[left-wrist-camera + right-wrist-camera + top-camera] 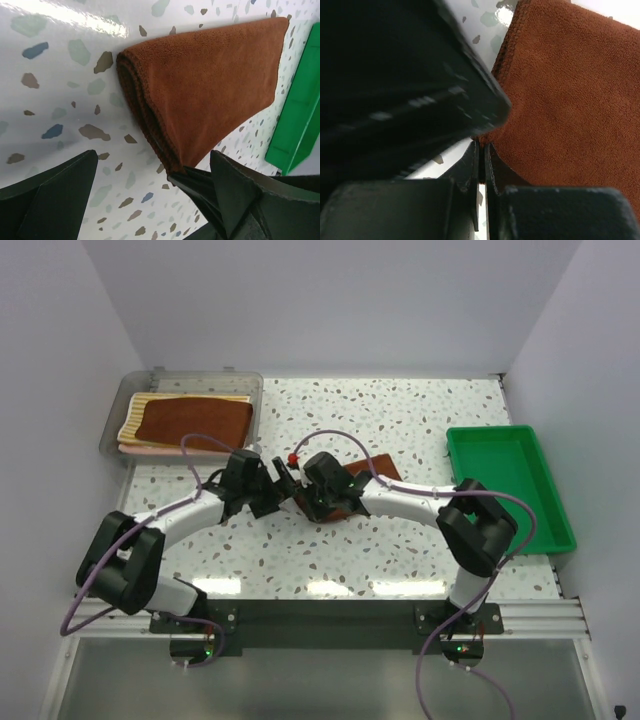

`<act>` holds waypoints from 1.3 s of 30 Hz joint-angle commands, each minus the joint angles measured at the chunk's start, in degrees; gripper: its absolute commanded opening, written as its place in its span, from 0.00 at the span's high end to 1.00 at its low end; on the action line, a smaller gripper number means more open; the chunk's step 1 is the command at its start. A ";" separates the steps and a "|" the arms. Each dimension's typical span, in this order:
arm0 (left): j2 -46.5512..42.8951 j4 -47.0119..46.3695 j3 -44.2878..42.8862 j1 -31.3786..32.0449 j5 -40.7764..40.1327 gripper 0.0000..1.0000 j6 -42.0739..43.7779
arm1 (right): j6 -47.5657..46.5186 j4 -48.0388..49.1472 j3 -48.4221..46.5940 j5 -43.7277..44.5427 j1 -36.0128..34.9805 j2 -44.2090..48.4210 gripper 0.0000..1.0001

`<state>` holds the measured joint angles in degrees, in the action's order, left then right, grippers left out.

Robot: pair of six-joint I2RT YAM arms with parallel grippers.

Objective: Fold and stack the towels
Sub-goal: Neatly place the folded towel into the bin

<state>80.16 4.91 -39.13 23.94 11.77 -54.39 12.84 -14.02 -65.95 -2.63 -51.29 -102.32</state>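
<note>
Pinching a corner of the brown towel (210, 85), the right hand (481, 150) has its two fingers pressed almost together, only a thin slit between them. Right wrist view: that corner meets the fingertips at frame centre and the rest of the cloth fills the right half. A big blurred black shape covers the upper left of that frame, cannot tell for sure what it is.

Left hand (152, 157) is spread wide. In the left wrist view one finger sits at lower left, the other at lower right, neither touching the cloth as far as shows. The towel lies folded on the speckled table (60, 90), layered folded edge toward frame left, its low corner running into a black wedge at bottom centre.

Top view: both arms reach inward and the hands meet at mid-frame, very close to each other. The towel shows as a brown patch, mostly hidden under the right arm.

Green tray (510, 485) at the right side of the frame, well apart from the hands. Clear bin (255, 390) at upper left, holding a stack of folded towels (195, 422), brown on top, striped and pink edges below.
</note>
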 commanded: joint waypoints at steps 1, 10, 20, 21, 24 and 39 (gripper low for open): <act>2.18 -7.01 -1.21 1.72 0.01 0.00 -6.33 | 1.92 5.05 0.73 -1.93 0.49 4.59 1.00; 7.63 -12.46 1.17 2.95 -0.87 0.02 -10.56 | 4.30 8.13 2.14 -3.34 0.66 5.12 1.00; 10.37 -17.82 3.62 3.21 -2.54 0.16 -14.33 | 5.79 10.07 3.02 -4.22 0.93 4.68 1.00; 10.37 -18.70 4.06 3.56 -2.63 0.20 -15.56 | 5.79 10.15 2.94 -4.31 0.84 4.42 1.00; 10.54 -20.37 5.03 3.74 -3.42 0.28 -16.98 | 6.14 10.42 2.85 -4.40 0.84 4.24 1.00; 6.94 -13.09 -2.96 3.74 -6.14 1.00 -5.65 | 3.60 8.14 1.89 -3.70 0.84 3.97 0.50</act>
<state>89.60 -10.00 -38.41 27.66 7.94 -64.75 17.78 -6.20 -62.76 -5.78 -50.57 -99.29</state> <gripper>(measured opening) 0.064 0.445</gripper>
